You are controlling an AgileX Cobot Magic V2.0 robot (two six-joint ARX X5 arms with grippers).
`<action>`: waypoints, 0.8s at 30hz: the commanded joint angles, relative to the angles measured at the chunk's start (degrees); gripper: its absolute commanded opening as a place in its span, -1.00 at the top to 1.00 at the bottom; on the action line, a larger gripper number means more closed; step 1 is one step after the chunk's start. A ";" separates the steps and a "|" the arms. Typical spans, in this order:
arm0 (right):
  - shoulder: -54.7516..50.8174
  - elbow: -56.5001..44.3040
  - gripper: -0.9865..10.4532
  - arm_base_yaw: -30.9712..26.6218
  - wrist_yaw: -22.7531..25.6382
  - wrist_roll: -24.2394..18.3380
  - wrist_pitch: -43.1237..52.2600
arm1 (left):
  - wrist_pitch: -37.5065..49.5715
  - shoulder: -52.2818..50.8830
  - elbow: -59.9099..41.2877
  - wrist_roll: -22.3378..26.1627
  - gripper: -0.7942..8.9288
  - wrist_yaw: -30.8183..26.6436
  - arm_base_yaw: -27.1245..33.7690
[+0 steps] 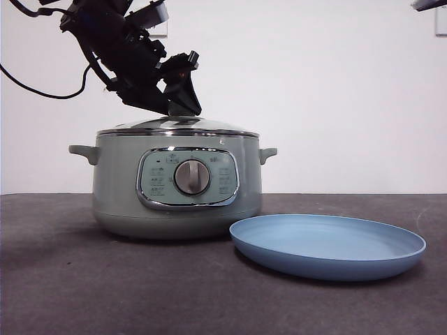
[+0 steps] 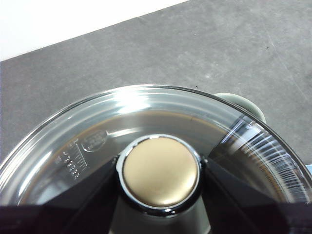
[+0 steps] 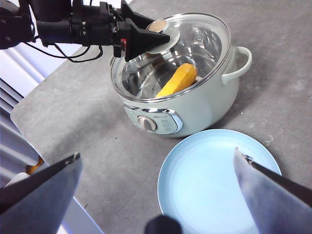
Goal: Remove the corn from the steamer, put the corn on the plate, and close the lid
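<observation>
The left tool (image 1: 183, 105) was clenched on the knob (image 2: 161, 171) of the lid (image 1: 178, 126), one jaw on each side, with the lid seated on the steamer (image 1: 176, 185). The corn (image 3: 177, 81) lay inside the steamer, under the glass and below that tool. The right tool (image 3: 158, 168) hung released, high above the plate (image 1: 328, 246), which sat on the desk (image 1: 70, 279) just beside the steamer.

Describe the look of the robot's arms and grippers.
The left gripper is black: two flat, wedge-shaped jaws on a blocky black wrist, with loose black cables trailing off it and a small red mark by the jaws. The right gripper shows only two dark, flat tapered jaws with pale edges.
</observation>
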 commanded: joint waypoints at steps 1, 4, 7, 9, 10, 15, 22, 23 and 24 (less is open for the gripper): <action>0.02 0.20 -0.12 0.11 0.15 0.20 0.15 | -0.59 0.42 -0.02 0.13 0.85 -0.20 0.13; 0.02 0.20 -0.12 0.11 0.17 0.20 0.15 | -0.37 0.39 0.28 0.15 0.85 -0.09 0.13; 0.02 0.20 -0.12 0.11 0.17 0.20 0.15 | -0.48 0.33 1.31 0.11 0.85 0.00 0.15; 0.02 0.20 -0.12 0.11 0.20 0.20 0.15 | -0.90 0.33 2.67 0.00 0.85 0.63 0.15; 0.02 0.20 -0.12 0.11 0.22 0.22 0.15 | -1.22 0.33 3.56 0.00 0.85 1.27 0.15; 0.02 0.20 -0.12 0.11 0.37 0.22 0.17 | -2.62 0.11 7.50 -0.04 0.85 1.40 0.13; 0.31 0.20 -0.12 0.11 0.39 0.20 0.33 | -11.21 -2.60 13.97 0.11 0.85 1.53 0.15; 0.48 0.20 -0.12 0.11 0.39 0.22 0.55 | -12.28 -3.56 14.34 0.26 0.85 1.55 0.20; 0.70 0.20 -0.12 0.11 0.37 0.24 0.74 | -13.27 -4.87 14.49 0.26 0.85 1.53 0.31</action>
